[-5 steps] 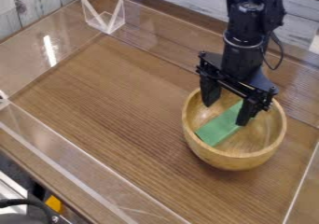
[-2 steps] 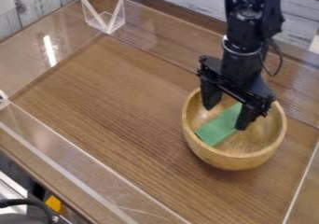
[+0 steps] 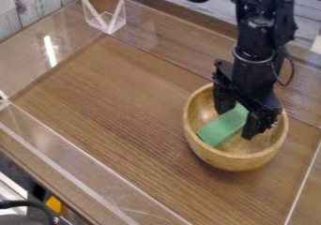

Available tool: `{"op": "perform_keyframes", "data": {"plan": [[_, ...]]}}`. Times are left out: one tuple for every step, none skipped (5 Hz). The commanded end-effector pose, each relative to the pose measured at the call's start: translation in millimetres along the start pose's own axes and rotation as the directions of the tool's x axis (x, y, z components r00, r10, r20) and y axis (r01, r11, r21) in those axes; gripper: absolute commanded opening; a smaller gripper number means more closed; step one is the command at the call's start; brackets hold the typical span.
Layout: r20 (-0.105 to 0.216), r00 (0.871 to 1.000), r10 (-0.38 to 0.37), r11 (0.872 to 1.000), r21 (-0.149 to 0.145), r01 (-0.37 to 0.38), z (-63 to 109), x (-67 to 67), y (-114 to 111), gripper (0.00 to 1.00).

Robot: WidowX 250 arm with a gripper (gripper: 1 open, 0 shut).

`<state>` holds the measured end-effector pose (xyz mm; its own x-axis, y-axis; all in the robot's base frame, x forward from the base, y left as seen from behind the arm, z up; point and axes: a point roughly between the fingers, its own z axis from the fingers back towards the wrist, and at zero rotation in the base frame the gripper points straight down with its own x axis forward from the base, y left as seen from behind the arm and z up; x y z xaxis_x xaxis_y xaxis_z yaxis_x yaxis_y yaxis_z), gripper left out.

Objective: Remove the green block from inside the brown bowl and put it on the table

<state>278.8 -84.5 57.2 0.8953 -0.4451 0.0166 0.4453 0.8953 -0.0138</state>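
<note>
Green block (image 3: pixel 221 128) lies inside brown bowl (image 3: pixel 236 129), leaning on left inner slope, long axis running diagonally from lower-left up toward bowl centre. Gripper (image 3: pixel 249 115) points straight down into bowl, jaws spread wide, nothing held. Block sits just left of and below jaws in picture, upper end reaching between or under fingers; contact cannot be told. Judgement: grasp hinges on jaws straddling block's short width, across long axis. Block not yet on counter (image 3: pixel 113 88).

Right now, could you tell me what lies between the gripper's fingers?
The green block's upper end, inside the bowl; the open gripper straddles it in the camera view.
</note>
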Motion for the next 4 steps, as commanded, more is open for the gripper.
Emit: {"op": "perform_keyframes", "data": {"plan": [[0.08, 0.993, -0.084, 0.996, 0.006, 0.084, 21.7, 4.2, 6.3, 1.0], [0.091, 0.985, -0.149, 0.989, 0.001, 0.149, 24.7, 2.7, 10.5, 1.0], [0.099, 0.989, -0.111, 0.994, -0.002, 0.112, 23.4, 8.1, 2.5, 1.0], [0.087, 0.994, -0.07, 0.998, -0.002, 0.07, 9.2, 8.4, 9.7, 1.0]]}}
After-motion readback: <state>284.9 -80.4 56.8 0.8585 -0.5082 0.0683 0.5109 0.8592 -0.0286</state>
